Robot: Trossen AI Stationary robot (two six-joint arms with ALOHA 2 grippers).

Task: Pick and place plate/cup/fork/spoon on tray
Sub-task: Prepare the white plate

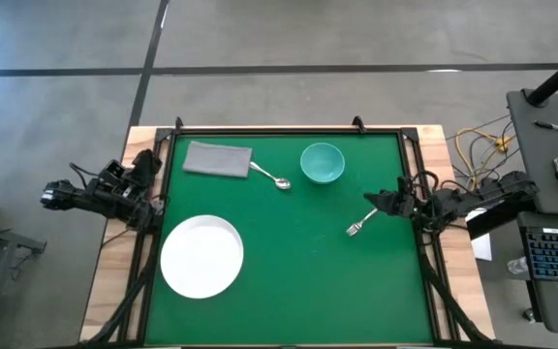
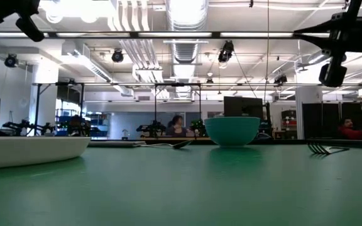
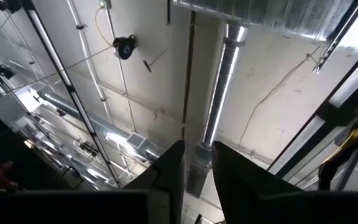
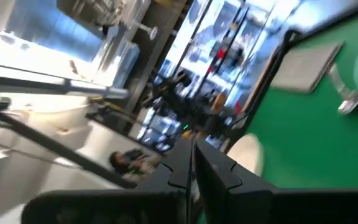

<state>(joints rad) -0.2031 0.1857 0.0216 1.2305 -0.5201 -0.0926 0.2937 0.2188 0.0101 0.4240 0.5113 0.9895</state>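
The white plate (image 1: 201, 255) lies at the near left of the green mat. The teal cup (image 1: 323, 162) stands upright at the far middle. The spoon (image 1: 273, 177) lies left of the cup, its handle end at the right edge of a folded grey cloth (image 1: 218, 159). The fork (image 1: 359, 226) lies flat at the right, tines toward the near edge. My right gripper (image 1: 371, 202) is shut and empty, above the table by the fork's handle end; the low view shows it high up (image 2: 332, 69). My left gripper (image 3: 197, 149) points up at the ceiling by the table's left edge, its fingers a narrow gap apart.
A black frame (image 1: 289, 131) runs around the green mat. Cables (image 1: 478, 145), a keyboard (image 1: 555, 257) and a desk stand beyond the right edge. People sit far back in the room (image 2: 351, 130). The middle and near right of the mat (image 1: 308, 281) are bare.
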